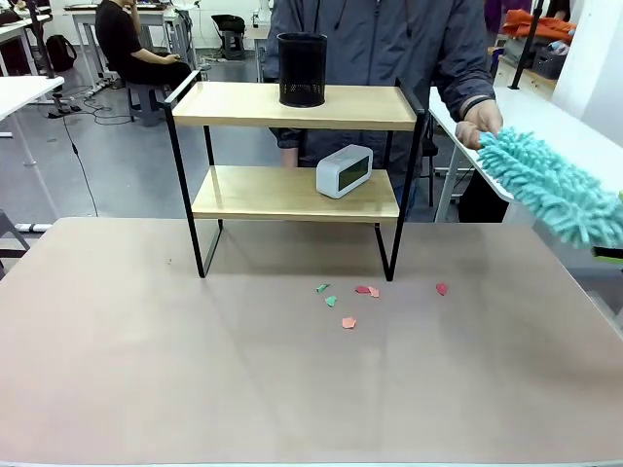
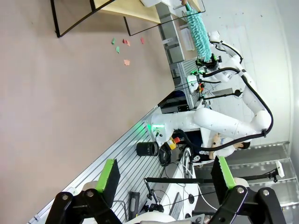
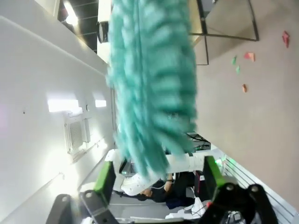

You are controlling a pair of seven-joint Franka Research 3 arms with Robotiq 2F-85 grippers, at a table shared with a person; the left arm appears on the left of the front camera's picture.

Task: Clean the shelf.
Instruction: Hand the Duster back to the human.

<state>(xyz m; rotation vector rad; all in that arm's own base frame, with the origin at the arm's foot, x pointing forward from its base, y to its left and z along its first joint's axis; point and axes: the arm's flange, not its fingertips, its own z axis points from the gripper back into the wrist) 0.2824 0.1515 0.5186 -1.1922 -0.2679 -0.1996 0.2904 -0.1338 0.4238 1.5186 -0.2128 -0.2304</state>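
Shelf [image 3: 224, 21] well beyond fingers [image 3: 103, 177]

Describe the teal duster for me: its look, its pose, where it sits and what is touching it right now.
The duster is a long, fluffy teal head of shaggy microfibre-like strands, slanting down from upper left to the front view's right edge, in the air beside the shelf. The person's hand holds its upper end. The right gripper has its green-padded fingers spread apart around the lower end; whether they touch it is unclear.
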